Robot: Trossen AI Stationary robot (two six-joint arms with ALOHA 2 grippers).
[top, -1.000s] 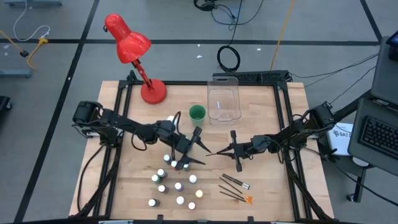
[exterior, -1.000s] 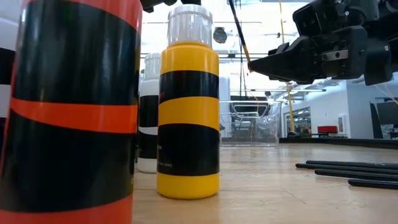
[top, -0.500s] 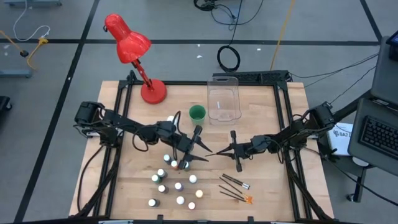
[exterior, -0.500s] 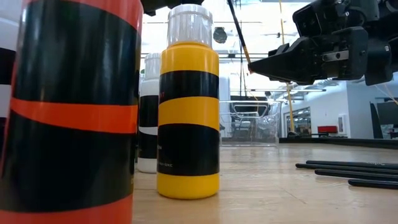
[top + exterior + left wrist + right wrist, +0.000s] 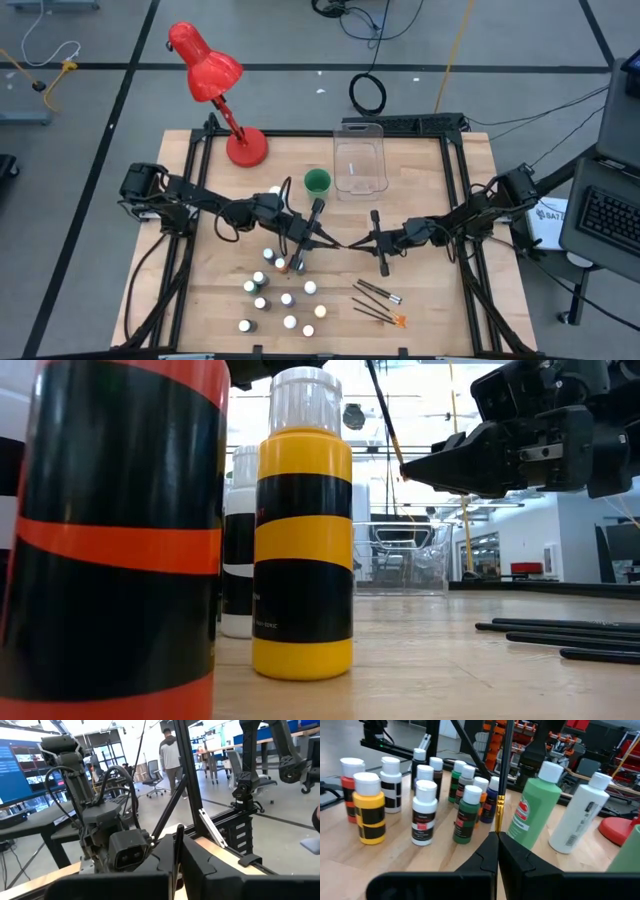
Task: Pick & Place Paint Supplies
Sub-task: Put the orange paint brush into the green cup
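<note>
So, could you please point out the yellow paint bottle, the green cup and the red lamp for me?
yellow paint bottle (image 5: 302,540), low view, on its banded body.
green cup (image 5: 317,182), high view, on its open top.
red lamp (image 5: 205,68), high view, on its shade.

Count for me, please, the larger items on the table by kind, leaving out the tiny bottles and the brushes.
Red desk lamp: 1
Green cup: 1
Clear plastic bin: 1
Tall white-capped bottles, one green and one white: 2
Total: 5
</note>
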